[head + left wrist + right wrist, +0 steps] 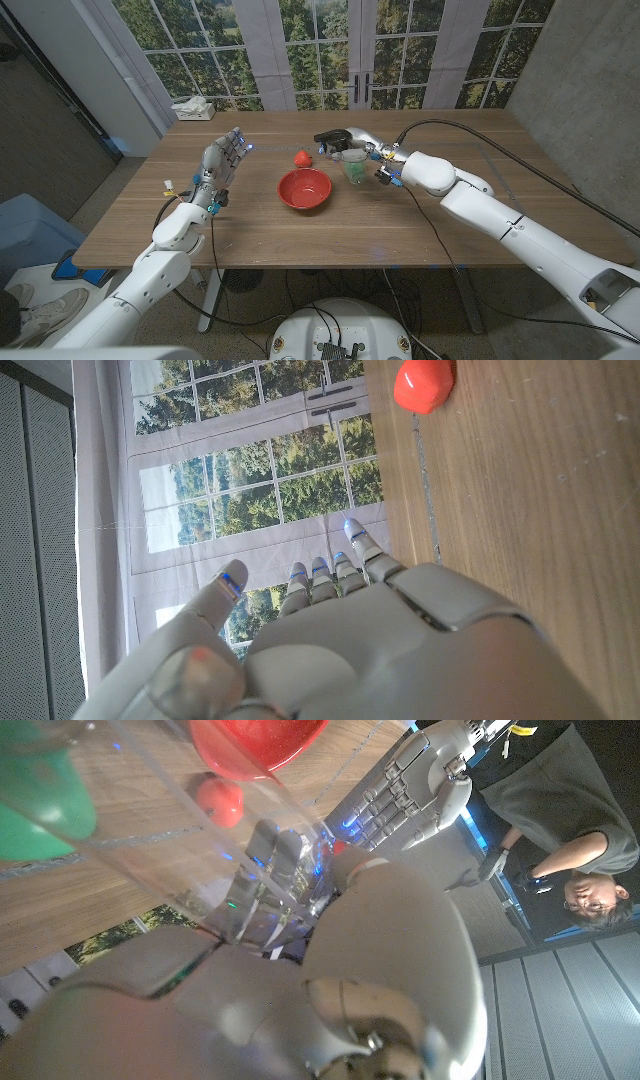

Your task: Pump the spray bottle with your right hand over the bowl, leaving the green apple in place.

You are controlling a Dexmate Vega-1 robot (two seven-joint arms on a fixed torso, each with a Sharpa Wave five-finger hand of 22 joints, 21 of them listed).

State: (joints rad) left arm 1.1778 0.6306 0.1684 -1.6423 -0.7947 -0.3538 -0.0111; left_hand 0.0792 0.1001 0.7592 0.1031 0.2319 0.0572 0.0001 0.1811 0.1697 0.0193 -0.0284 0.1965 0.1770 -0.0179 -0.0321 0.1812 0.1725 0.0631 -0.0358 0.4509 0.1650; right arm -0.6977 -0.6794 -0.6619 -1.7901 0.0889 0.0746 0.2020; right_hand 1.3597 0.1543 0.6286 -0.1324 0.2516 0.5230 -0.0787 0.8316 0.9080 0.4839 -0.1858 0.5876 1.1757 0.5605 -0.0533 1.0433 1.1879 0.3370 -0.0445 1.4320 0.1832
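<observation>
Right hand (365, 148) gripped the clear plastic cup (352, 160) just beside the red bowl (304, 187), on the side away from the left hand.

Its fingers wrapped the cup's side while the cup's base, holding a green object, stood close to the bowl's rim on the wooden tabletop (420, 225). A small red, apple-like fruit (301, 157) sat just behind the bowl, apart from it. On the bowl's other side, well clear of it, the left hand (222, 158) stood on its edge, fingers straight and slightly apart, holding nothing.
</observation>
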